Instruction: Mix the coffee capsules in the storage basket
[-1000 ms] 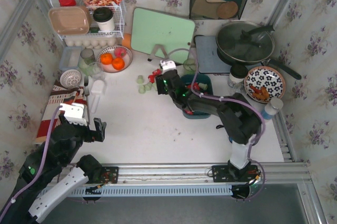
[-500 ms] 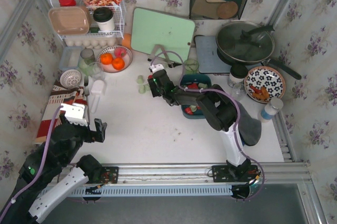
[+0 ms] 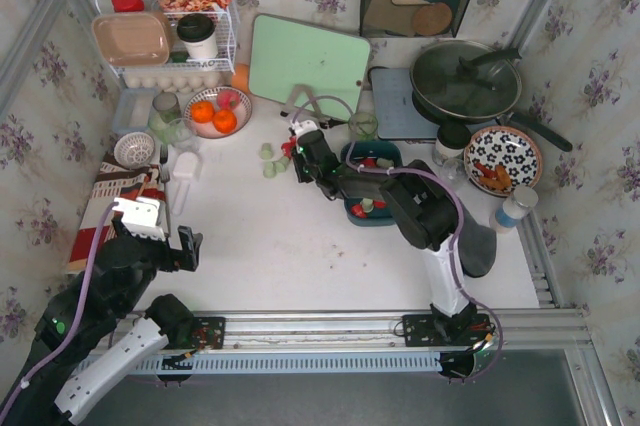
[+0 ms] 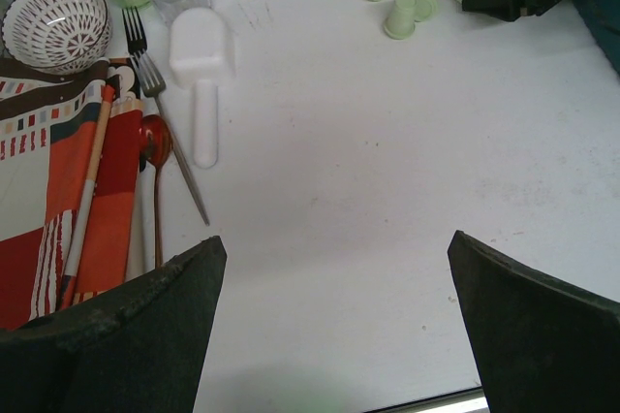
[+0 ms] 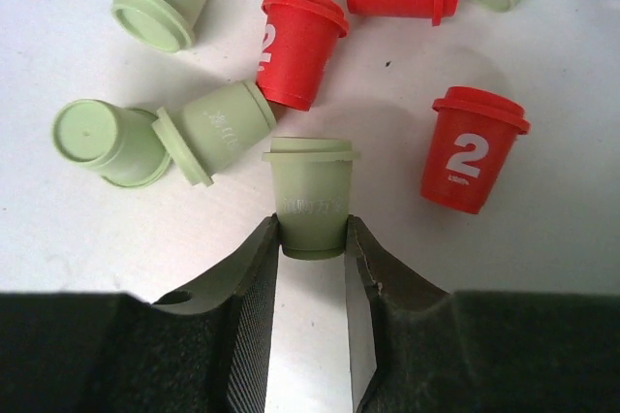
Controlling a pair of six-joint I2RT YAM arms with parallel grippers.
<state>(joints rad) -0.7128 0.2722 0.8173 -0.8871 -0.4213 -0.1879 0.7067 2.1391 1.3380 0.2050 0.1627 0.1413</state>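
Several loose coffee capsules lie on the white table left of the storage basket [image 3: 372, 218], which holds a few red and green ones. In the right wrist view my right gripper [image 5: 312, 231] is shut on the narrow end of a pale green capsule [image 5: 310, 190] lying on the table. Red capsules [image 5: 300, 45] [image 5: 472, 149] and green capsules [image 5: 107, 142] [image 5: 211, 127] lie around it. From above, the right gripper [image 3: 298, 149] sits low by that cluster [image 3: 268, 161]. My left gripper [image 4: 336, 238] hangs open and empty over bare table at the near left [image 3: 175, 234].
A white scoop [image 4: 201, 54], forks and a patterned bowl [image 4: 56, 20] lie by a striped cloth at the left. A bowl of oranges [image 3: 217, 111], a green cutting board [image 3: 308, 61], a lidded pan [image 3: 465, 81] and a patterned plate [image 3: 502, 158] stand behind and to the right.
My right arm lowered to the loose capsules, and its jaws narrowed onto a pale green capsule. The left arm has not moved.
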